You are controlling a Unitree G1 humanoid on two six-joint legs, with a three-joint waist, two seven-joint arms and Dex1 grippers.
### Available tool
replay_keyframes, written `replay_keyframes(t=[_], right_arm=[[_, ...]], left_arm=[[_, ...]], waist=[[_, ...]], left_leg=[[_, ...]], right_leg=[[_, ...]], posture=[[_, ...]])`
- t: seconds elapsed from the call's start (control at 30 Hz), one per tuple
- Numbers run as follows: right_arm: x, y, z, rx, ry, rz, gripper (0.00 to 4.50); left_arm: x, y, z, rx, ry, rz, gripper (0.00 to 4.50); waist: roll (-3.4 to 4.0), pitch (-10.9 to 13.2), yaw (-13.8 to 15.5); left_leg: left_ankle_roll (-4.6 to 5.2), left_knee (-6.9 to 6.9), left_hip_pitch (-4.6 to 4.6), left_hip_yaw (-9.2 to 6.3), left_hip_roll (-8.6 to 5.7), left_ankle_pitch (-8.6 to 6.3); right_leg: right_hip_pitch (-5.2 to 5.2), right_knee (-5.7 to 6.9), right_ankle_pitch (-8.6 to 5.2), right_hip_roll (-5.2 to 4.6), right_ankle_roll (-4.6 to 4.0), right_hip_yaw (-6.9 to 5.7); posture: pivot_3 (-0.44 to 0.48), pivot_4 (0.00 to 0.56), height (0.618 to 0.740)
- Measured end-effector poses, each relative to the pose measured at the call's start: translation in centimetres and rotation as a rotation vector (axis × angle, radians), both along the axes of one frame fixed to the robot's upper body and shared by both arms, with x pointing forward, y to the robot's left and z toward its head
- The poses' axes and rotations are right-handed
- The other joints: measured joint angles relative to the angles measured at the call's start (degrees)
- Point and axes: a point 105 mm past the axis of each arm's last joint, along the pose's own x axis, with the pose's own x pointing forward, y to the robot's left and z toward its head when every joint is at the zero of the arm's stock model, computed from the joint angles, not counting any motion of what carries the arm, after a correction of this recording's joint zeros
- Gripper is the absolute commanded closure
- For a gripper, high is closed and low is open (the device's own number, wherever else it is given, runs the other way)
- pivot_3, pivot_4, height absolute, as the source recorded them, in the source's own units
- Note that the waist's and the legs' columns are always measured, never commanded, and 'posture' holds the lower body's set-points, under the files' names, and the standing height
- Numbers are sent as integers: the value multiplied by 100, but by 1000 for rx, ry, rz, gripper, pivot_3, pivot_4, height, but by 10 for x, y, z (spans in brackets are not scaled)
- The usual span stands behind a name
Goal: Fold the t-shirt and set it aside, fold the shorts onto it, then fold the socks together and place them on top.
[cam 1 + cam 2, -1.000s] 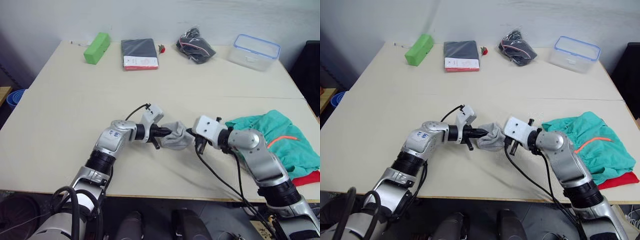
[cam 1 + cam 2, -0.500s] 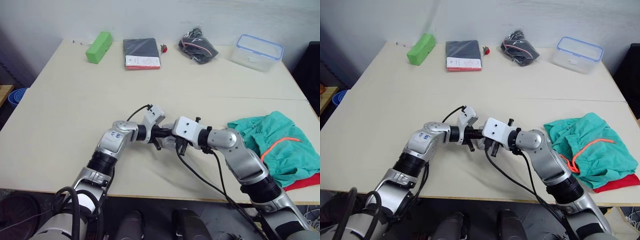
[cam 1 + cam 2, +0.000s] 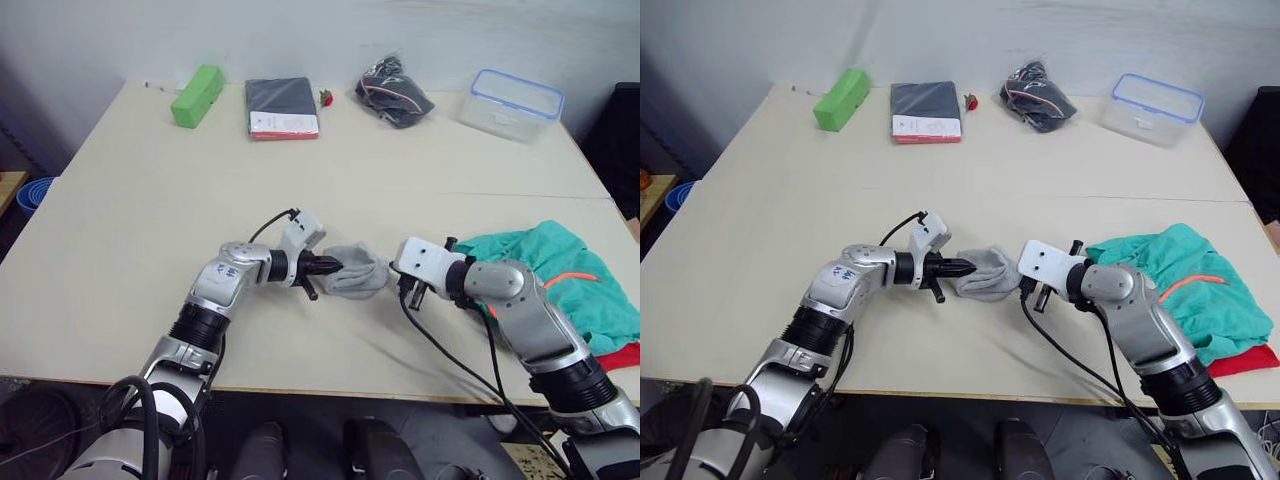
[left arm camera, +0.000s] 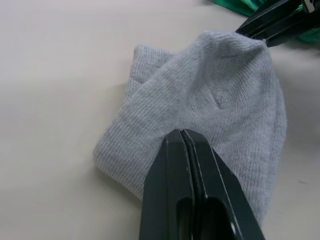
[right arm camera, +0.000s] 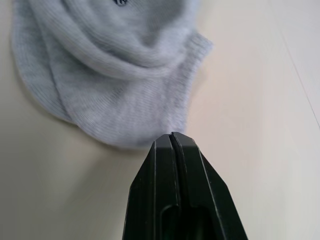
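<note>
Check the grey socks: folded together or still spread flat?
Folded: the socks lie doubled in a layered bundle, both hands, left hand and right hand, pinching opposite edges.

The right gripper (image 3: 1022,290) is being pulled back toward the shorts (image 3: 1180,290), after being pushed in close against the left gripper (image 3: 962,267) half a second ago. The socks (image 3: 985,275) are being uncovered again and stretched out between the two grippers, where they were mostly hidden by the right gripper before.
</note>
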Motion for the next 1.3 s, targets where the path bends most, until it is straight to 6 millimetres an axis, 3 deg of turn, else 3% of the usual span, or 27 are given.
replay_keyframes(t=[0.2,0.3,0.37,0.53,0.77,0.8,0.93,1.03,1.3], right_arm=[[2,30,45,197,-52,35,4500],[-4,32,38,266,23,28,4500],[-8,28,27,282,77,9,4140],[-22,16,10,489,325,-87,2602],[-67,0,-6,828,787,-208,174],[-69,0,-7,879,820,-221,46],[-63,-4,-25,1067,945,-316,46],[-49,1,-24,1179,984,-334,46],[-37,18,-23,1148,1030,-347,46]], left_arm=[[-1,-3,0,-6,1,-6,4474],[-2,-5,0,-9,1,-12,4474],[-2,-5,1,-9,-1,-15,4500],[-4,-6,3,-9,-11,-25,4500],[-5,-5,3,-4,-17,-28,4500],[-5,-4,3,-2,-17,-26,4500],[-6,-4,4,11,-29,-26,4500],[-7,-4,5,28,-41,-33,4500],[-8,-14,9,69,-68,-69,4500]], waist=[[3,2,18],[3,2,55],[3,2,66],[3,2,102],[4,2,134],[4,1,132],[5,1,121],[7,-1,55],[3,-9,-34]], left_leg=[[-2,-1,-1,-6,0,6],[2,0,-9,-8,-3,2],[3,1,-18,-7,-8,1],[-11,6,-57,-7,-12,11],[18,4,-76,-1,-14,6],[17,4,-73,-2,-13,7],[14,1,-70,0,-14,17],[14,2,-67,3,-14,22],[14,1,-57,8,-15,23]], right_leg=[[-1,4,0,0,0,-5],[-3,0,0,-7,0,-10],[-8,-6,0,-12,0,-10],[-51,6,2,-18,3,-11],[-82,30,1,-21,3,-1],[-82,36,1,-20,2,-1],[-86,43,1,-22,2,4],[-86,50,1,-23,2,6],[-82,61,1,-21,2,10]], posture=[[0,150,740],[0,150,740],[0,150,740],[0,150,740],[0,150,740],[0,150,740],[0,150,740],[0,150,740],[0,150,740]])
